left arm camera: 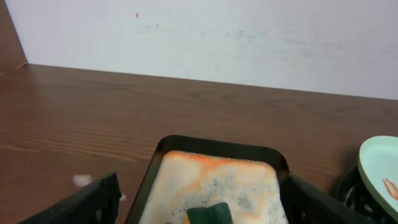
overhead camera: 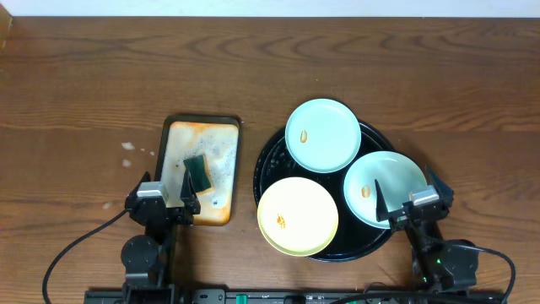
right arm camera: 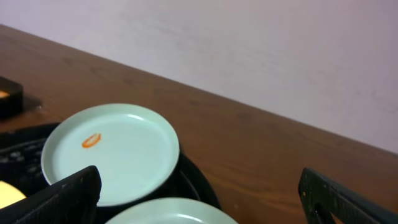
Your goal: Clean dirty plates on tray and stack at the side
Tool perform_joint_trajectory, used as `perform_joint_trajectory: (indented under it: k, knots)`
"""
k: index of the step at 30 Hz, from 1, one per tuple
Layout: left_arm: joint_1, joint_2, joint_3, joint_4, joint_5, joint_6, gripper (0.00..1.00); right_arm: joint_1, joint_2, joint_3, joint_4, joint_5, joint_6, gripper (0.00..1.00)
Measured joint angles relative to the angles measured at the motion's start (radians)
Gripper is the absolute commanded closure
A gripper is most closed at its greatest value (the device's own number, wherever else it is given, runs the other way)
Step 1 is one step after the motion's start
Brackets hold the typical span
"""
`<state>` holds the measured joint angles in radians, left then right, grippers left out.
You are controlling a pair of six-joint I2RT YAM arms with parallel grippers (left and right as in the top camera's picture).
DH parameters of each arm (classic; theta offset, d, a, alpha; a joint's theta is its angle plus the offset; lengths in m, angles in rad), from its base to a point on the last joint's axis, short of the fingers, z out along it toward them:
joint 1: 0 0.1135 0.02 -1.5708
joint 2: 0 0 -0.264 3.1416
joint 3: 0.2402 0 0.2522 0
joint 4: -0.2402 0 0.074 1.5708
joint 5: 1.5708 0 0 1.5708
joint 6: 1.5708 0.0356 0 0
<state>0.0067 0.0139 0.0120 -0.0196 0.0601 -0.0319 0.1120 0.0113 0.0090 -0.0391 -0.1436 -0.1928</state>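
Three plates lie on the round black tray (overhead camera: 268,159): a mint plate (overhead camera: 323,135) at the back, a mint plate (overhead camera: 384,187) at the right, and a yellow plate (overhead camera: 297,216) at the front, each with an orange speck. The back mint plate also shows in the right wrist view (right arm camera: 115,152). My left gripper (overhead camera: 167,198) is open above the near end of the foamy rectangular tray, over a green sponge (overhead camera: 197,173). My right gripper (overhead camera: 409,203) is open and empty at the right mint plate's near edge (right arm camera: 174,211).
A rectangular black tray (overhead camera: 201,169) with white foam and orange stains lies left of the round tray; it also shows in the left wrist view (left arm camera: 217,177). White specks (overhead camera: 128,147) lie on the wooden table to its left.
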Motion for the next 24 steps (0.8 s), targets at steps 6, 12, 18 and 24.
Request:
perform_joint_trajectory:
  k: [6,12,18,24]
  knots:
    - [0.0,0.0,0.0,0.0,0.014,0.004,0.17,0.0,0.0,0.0,0.006,-0.084,0.007,0.01]
    - [0.0,0.0,0.024,-0.027,0.102,-0.007,0.17,0.0,0.0,0.003,0.009,-0.169,0.1,0.01]
    - [0.0,0.1,0.108,-0.056,0.158,-0.055,0.17,0.0,0.042,0.101,-0.029,-0.201,0.152,0.01]
    - [0.0,0.384,0.341,-0.119,0.204,-0.073,0.17,0.0,0.264,0.345,-0.145,-0.212,0.164,0.01]
